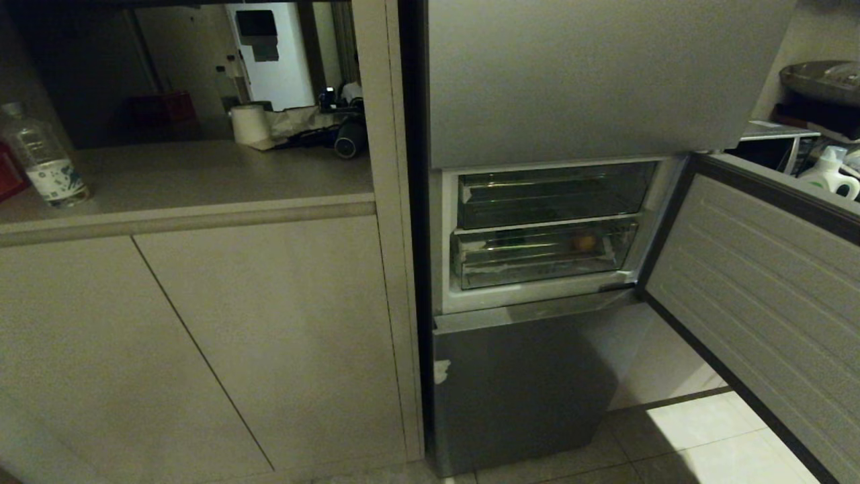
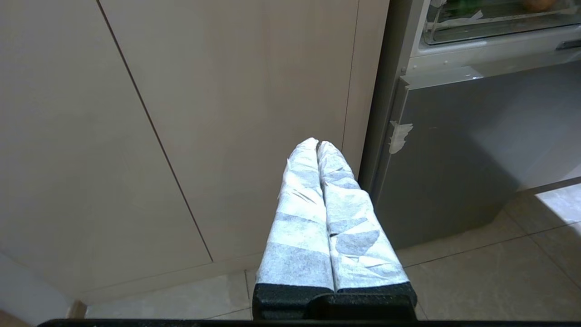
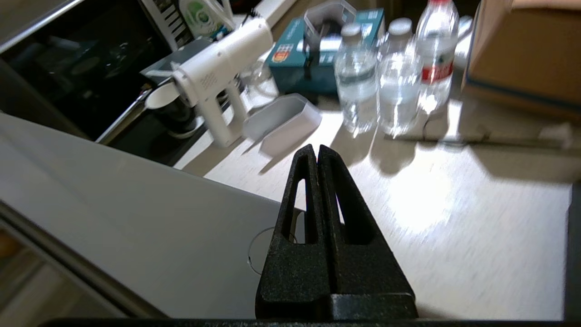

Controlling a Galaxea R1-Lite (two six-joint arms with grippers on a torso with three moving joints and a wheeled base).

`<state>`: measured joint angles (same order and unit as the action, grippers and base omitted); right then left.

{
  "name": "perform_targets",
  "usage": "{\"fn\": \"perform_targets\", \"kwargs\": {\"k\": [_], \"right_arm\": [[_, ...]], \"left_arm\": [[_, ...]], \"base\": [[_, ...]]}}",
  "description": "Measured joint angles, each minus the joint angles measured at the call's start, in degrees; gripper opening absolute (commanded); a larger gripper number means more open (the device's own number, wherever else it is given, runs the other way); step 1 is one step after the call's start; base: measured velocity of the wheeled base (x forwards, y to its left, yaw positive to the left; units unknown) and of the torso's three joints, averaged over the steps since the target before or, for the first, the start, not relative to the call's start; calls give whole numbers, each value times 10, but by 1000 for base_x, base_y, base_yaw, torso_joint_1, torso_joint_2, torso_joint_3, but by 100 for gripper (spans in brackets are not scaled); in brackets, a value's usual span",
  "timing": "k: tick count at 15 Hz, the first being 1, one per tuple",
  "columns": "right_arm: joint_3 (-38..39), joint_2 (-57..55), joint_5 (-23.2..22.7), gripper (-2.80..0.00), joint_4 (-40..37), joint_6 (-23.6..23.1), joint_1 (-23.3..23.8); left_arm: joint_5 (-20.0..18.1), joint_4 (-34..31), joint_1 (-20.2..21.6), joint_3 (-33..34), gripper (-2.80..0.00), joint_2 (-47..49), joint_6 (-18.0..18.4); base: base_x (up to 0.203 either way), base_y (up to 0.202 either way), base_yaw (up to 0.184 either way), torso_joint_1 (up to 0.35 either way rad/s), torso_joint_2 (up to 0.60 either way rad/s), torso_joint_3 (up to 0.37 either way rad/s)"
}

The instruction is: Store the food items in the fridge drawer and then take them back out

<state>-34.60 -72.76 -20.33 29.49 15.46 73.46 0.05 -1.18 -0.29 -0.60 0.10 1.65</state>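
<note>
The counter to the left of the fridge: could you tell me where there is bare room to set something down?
The counter is bare across its front and middle, between the water bottle at its left end and the cabinet post beside the fridge. The back right is crowded: a paper roll and dark clutter.

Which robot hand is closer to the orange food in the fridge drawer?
Left, probably. The left gripper hangs low beside the fridge, the orange food above it. The right gripper points at a counter with bottles.
</note>
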Motion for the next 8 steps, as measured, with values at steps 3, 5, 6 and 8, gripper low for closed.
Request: {"fn": "perform_targets", "kwargs": {"k": [3, 5, 6, 8], "right_arm": [[-1, 27, -4, -280, -37, 26, -5], [-3, 50, -4, -280, -43, 46, -18], [-6, 59, -4, -280, -45, 52, -23], [-17, 85, -4, -280, -42, 65, -31]], "left_arm": [[0, 0, 0, 0, -280, 0, 0], [0, 0, 0, 0, -280, 0, 0], [0, 0, 0, 0, -280, 0, 0], [0, 0, 0, 0, -280, 0, 0]], "base": [[0, 0, 0, 0, 0, 0], [0, 0, 0, 0, 0, 0], [0, 0, 0, 0, 0, 0], [0, 0, 0, 0, 0, 0]]}}
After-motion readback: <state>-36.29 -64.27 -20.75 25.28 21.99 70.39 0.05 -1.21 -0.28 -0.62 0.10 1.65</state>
